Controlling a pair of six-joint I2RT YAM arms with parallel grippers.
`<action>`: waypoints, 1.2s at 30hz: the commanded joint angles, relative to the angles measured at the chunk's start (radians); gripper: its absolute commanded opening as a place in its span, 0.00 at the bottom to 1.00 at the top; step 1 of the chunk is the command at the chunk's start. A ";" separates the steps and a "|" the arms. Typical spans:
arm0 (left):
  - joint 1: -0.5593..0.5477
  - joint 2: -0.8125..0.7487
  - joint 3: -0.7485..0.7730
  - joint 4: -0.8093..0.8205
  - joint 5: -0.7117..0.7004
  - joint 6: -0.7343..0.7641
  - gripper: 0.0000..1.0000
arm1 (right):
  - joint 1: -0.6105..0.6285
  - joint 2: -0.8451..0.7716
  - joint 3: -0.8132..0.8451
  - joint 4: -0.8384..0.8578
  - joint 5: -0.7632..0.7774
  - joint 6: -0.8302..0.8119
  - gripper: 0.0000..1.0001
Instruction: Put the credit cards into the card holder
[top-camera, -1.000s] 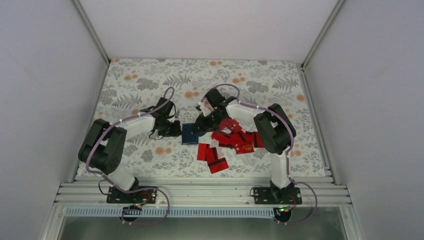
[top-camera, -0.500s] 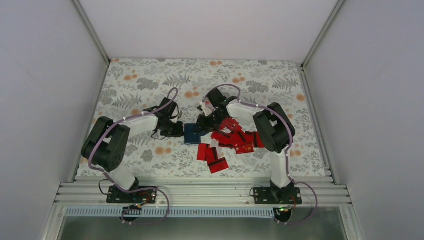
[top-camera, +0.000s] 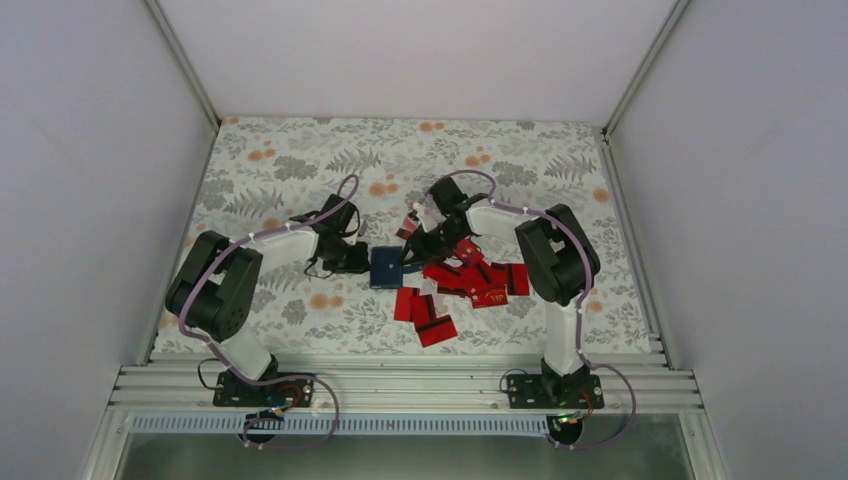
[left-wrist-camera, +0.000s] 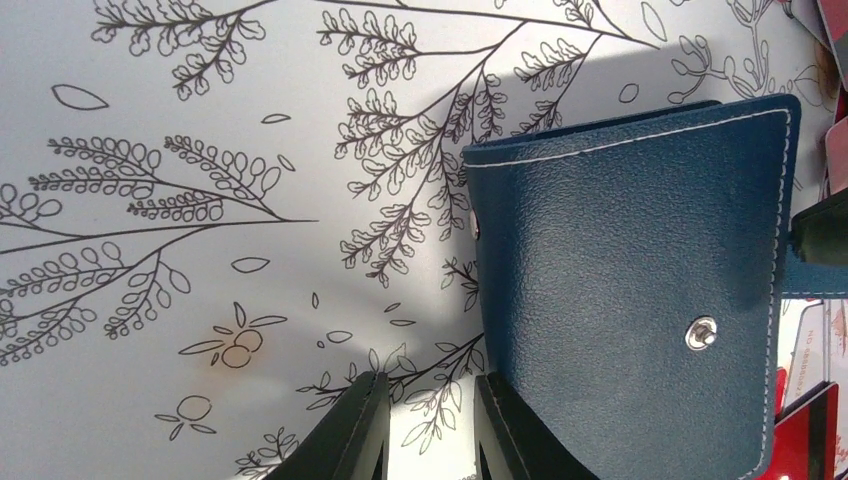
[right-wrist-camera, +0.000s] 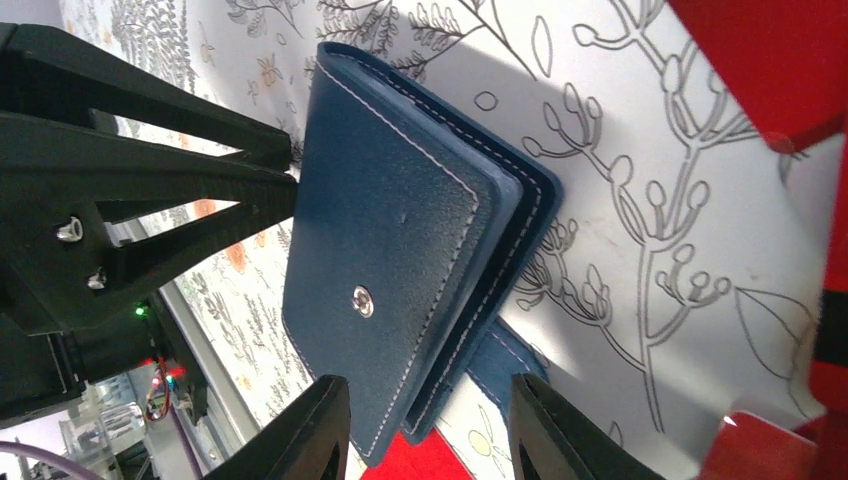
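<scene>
The dark blue card holder (top-camera: 383, 268) lies shut and flat on the floral cloth, its snap stud (left-wrist-camera: 702, 333) facing up and its strap (right-wrist-camera: 510, 360) sticking out. My left gripper (top-camera: 357, 262) is at its left edge, jaws a little apart over bare cloth (left-wrist-camera: 430, 400), with one finger (left-wrist-camera: 510, 430) against the holder (left-wrist-camera: 630, 280). My right gripper (top-camera: 408, 254) is open at the opposite side, its jaws (right-wrist-camera: 428, 392) standing either side of the holder's corner (right-wrist-camera: 390, 230) and strap. Several red credit cards (top-camera: 465, 282) lie scattered to the right.
A red card (right-wrist-camera: 770, 60) lies close beside the right gripper, and more red cards (left-wrist-camera: 805, 440) lie just past the holder. White walls (top-camera: 100, 200) enclose the cloth on three sides. An aluminium rail (top-camera: 400, 385) runs along the near edge.
The left arm has reached a little further toward the holder. The right gripper has shifted slightly right and its jaws have widened a touch. The holder has barely moved.
</scene>
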 joint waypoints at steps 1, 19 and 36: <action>-0.007 0.016 0.019 -0.014 0.010 0.012 0.23 | 0.000 0.024 0.015 0.048 -0.072 -0.016 0.41; -0.011 0.022 0.026 0.003 0.050 0.005 0.23 | 0.000 0.070 0.067 0.028 -0.152 -0.027 0.41; -0.010 0.035 0.030 -0.002 0.056 0.021 0.22 | 0.000 0.040 0.034 -0.024 -0.054 -0.035 0.41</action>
